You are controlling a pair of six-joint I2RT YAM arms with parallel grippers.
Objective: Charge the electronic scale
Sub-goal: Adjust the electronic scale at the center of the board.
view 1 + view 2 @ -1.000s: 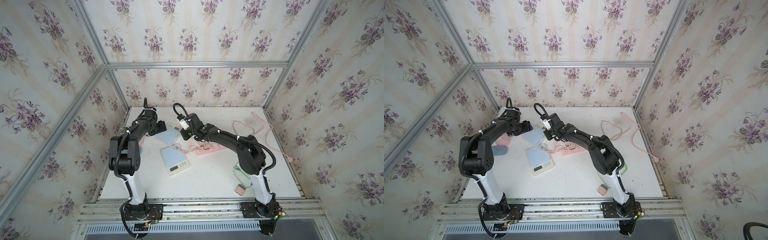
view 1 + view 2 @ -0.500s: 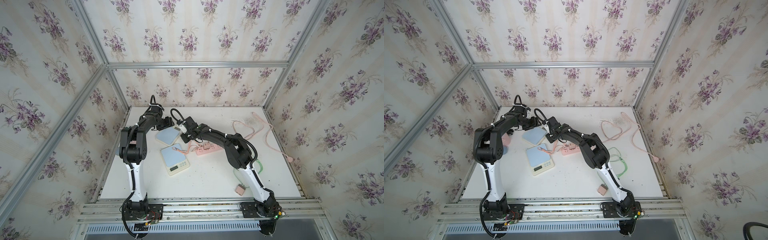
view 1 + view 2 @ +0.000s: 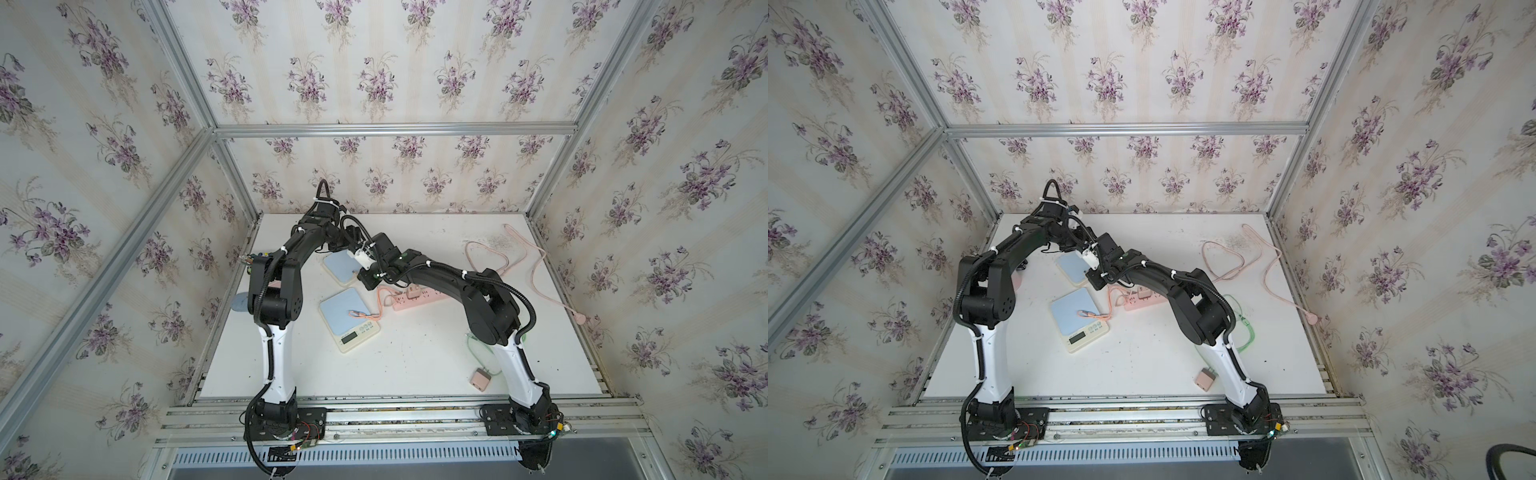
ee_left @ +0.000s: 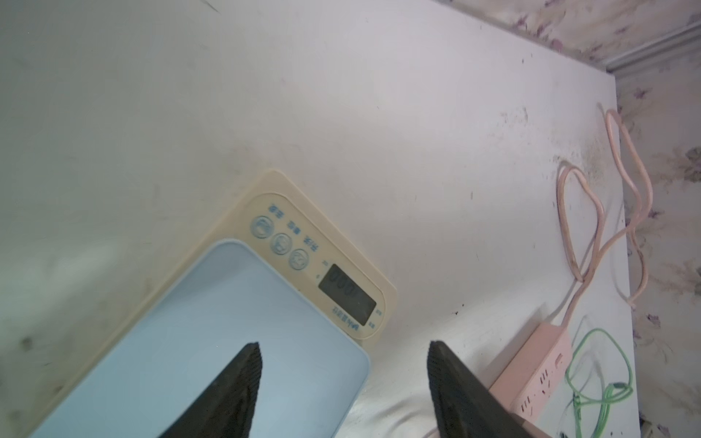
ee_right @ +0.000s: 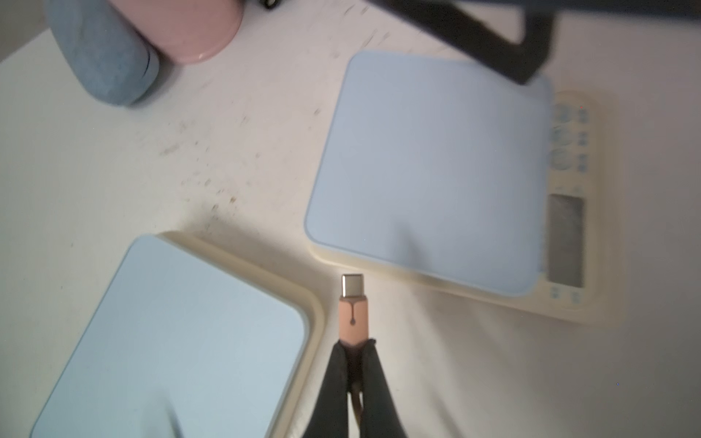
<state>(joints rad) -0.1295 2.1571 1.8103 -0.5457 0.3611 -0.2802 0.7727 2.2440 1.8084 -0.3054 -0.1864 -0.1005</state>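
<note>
Two cream scales with pale blue plates lie side by side: a far scale [image 3: 338,269] [image 5: 428,170] [image 4: 212,341] and a near scale [image 3: 348,316] [image 5: 170,333]. My right gripper [image 5: 354,343] [image 3: 365,286] is shut on a pink USB-C plug [image 5: 353,309]. The plug's metal tip hangs over the table in the gap between the scales, just short of the far scale's edge. My left gripper [image 4: 344,347] [image 3: 348,243] is open above a corner of the far scale, holding nothing. The far scale's display [image 4: 347,294] is lit.
A pink power strip [image 3: 419,296] [image 4: 531,375] with an adapter lies right of the scales. An orange cable end [image 3: 358,314] rests on the near scale. Green cable [image 4: 599,379], pink cable loops [image 3: 490,257], a pink charger block [image 3: 481,380]. Blue case [image 5: 102,57] at left.
My left gripper has moved a little to the right, above the far scale. My right gripper has come down toward the gap between the scales, plug still held.
</note>
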